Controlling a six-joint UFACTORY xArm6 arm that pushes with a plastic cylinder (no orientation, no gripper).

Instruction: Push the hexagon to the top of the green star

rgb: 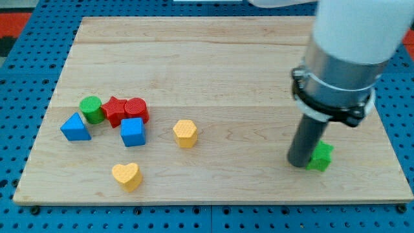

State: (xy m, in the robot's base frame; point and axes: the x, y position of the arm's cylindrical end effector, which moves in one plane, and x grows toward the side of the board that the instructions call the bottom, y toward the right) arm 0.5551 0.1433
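Camera view, near to far. Wooden board point(213, 58) lies on a blue pegboard table point(26, 90). Closest to the view's bottom: yellow heart point(126, 175), alone at lower left. At lower right, my tip point(301, 163) is down on the board, its end pressed against the left side of the green star point(320, 156), which it partly hides. The tool is a plain dark rod with nothing to spread or pinch; it holds nothing and only touches the star's side. Thick grey and white arm body point(346, 45) rises above it to the view's top right.

Next row up: yellow hexagon point(185, 133), near board centre-left, well apart from the star and the tip, left of both and slightly higher. Blue cube point(132, 131) sits just left of the hexagon with a gap. Blue triangle point(76, 127) further left, near the board's left edge.

Behind those: green cylinder point(92, 109), touching or just beside the red star-like block point(115, 110), which touches the red cylinder point(136, 109). Blue cube sits right under the red pair, about touching.
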